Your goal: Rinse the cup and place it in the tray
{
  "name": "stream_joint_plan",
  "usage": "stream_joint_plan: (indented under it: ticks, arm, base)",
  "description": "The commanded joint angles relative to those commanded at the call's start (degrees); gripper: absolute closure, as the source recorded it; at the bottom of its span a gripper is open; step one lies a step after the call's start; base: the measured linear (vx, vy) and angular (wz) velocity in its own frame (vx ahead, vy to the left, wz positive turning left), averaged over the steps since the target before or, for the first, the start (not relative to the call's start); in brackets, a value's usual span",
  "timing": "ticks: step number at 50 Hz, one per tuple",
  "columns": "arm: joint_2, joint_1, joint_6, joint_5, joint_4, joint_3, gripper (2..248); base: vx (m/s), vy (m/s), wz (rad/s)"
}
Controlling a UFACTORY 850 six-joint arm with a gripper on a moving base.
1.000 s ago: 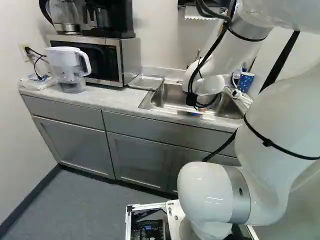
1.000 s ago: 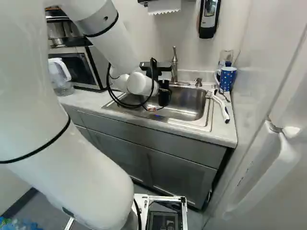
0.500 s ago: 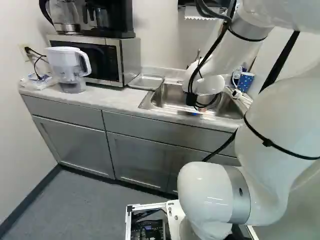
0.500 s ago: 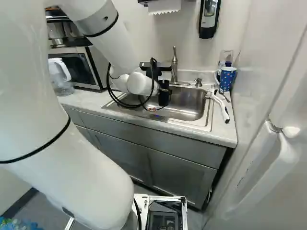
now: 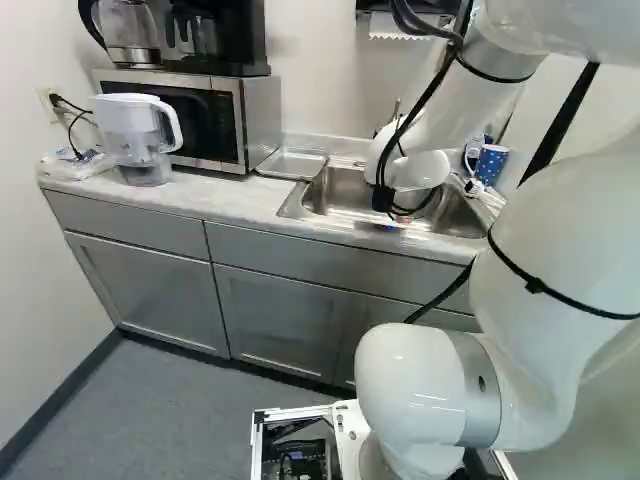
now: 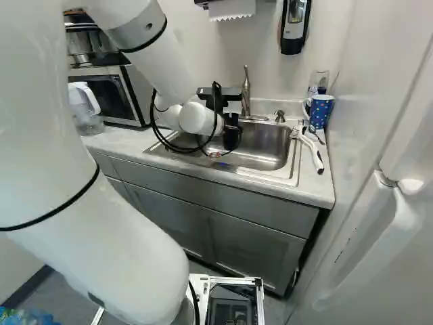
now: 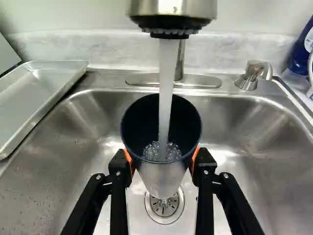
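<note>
Bright light; white glare on the sink [image 7: 44, 191]; soft shadows.

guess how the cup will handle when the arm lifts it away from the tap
The cup may be slippery, since water from the faucet is pouring into it. It will probably feel bottom-heavy and could slop if tilted, as water churns low inside. Its walls look fairly stiff: the rim appears round in the gripper.

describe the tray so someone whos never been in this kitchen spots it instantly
On the counter, find the microwave and the steel sink. The tray lies flat between them, rectangular, silvery, with a raised rim. Unlike the sink beside it, it is shallow and has no drain.
</note>
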Motion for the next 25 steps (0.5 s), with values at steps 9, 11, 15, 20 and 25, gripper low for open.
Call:
stream_joint_plan:
  ticks: [9,11,15,20,25]
  arm:
    - [0.0,0.0,0.0,0.0,0.0,0.0,126]
    - [0.0,0.0,0.0,0.0,0.0,0.0,126]
    - [0.0,0.0,0.0,0.0,0.0,0.0,126]
    - [0.0,0.0,0.0,0.0,0.0,0.0,126]
    - [0.0,0.0,0.0,0.0,0.0,0.0,126]
  base:
    - [0.0,0.0,0.0]
    - [0.0,0.0,0.0]
    - [0.0,0.0,0.0]
    - [0.0,0.0,0.0]
    - [0.0,0.0,0.0]
